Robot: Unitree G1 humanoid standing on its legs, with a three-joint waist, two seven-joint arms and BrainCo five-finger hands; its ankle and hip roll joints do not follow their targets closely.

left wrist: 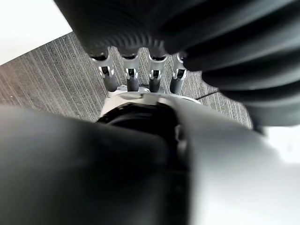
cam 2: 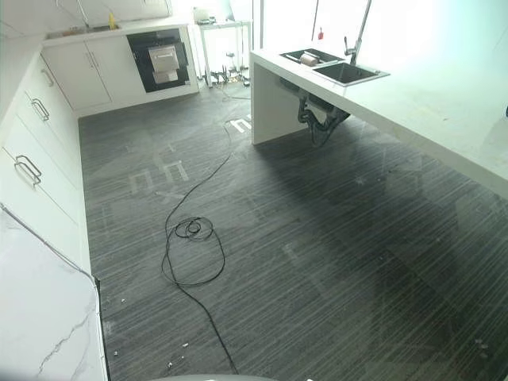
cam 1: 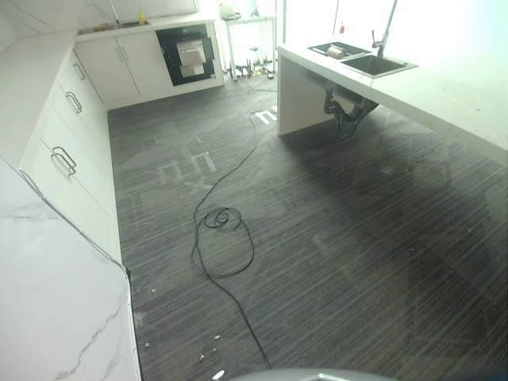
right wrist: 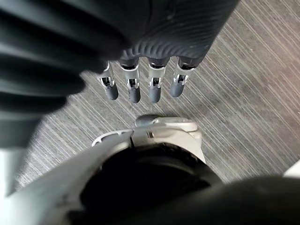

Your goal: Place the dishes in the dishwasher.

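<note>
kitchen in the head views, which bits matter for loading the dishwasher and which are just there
Job:
dishwasher, in the far cabinets
sink, something pale in its far basin
left hand and right hand, both empty

Just there:
faucet
drawer handles
yellow bottle

We see a dark striped floor, white drawer cabinets along our left, and a white counter with a sink and faucet.

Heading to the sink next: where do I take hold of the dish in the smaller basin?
Probably its upper rim, fingers coming down from above: the dish lies low inside the sink, walls around it and the faucet beside it. Its exact shape is too small to tell.
</note>
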